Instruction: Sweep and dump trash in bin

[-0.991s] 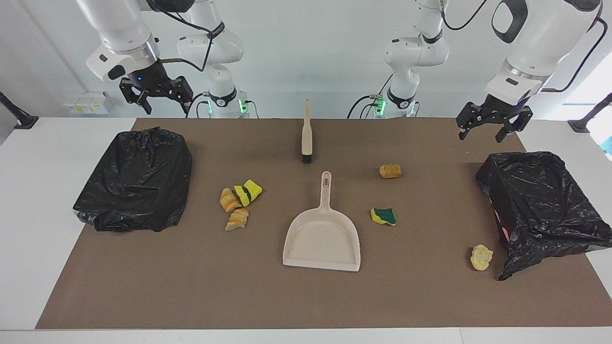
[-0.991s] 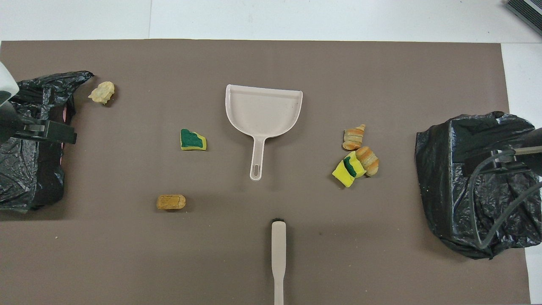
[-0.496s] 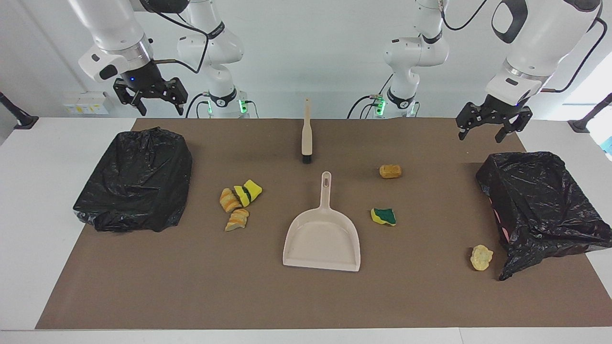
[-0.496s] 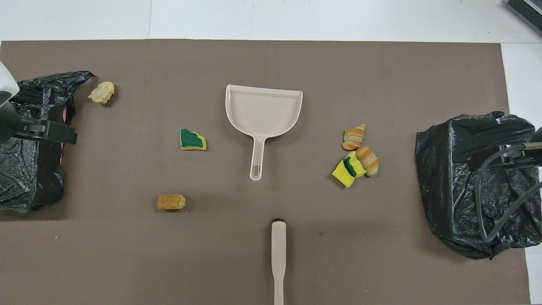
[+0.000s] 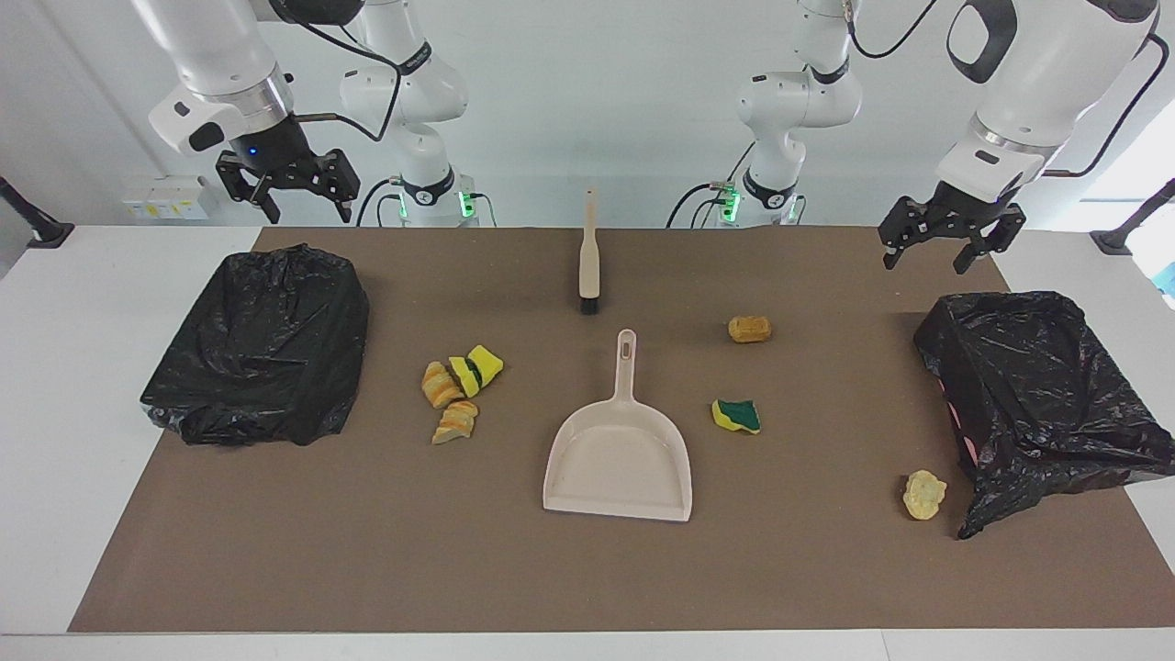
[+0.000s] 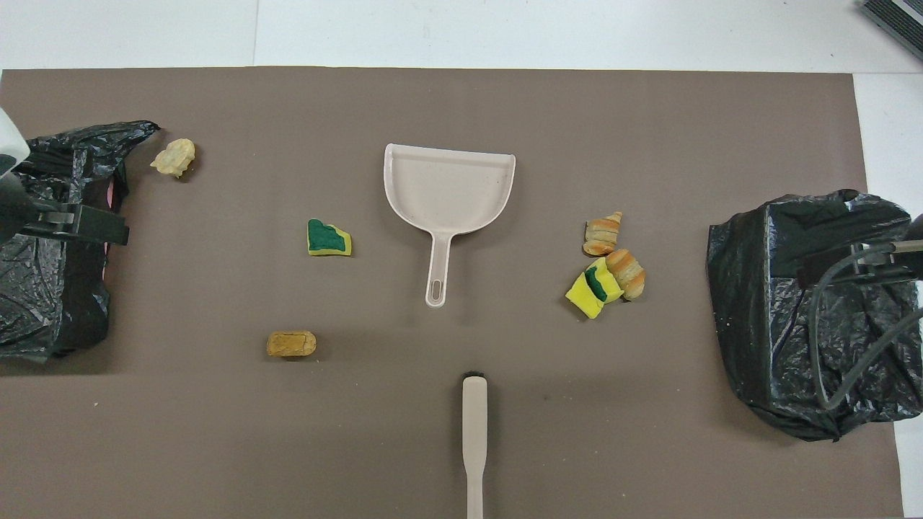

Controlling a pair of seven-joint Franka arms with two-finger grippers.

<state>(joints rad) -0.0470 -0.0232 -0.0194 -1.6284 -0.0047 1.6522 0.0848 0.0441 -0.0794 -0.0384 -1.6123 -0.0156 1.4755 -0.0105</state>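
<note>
Around the one beige plastic dustpan point(image 5: 617, 464) lie six visible scraps point(image 5: 462, 386). Two black-bagged bins point(image 5: 262, 344) flank it. Left gripper point(image 5: 929, 259) and right gripper point(image 5: 305, 209) hang spread, empty.

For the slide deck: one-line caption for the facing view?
Both grippers, left gripper and right gripper, open above bins; scraps, dustpan, brush untouched.

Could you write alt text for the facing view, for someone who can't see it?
Scraps lie scattered around a beige dustpan and hand brush on a brown mat, between two black-bagged bins. Both robot hands hang open above.
</note>
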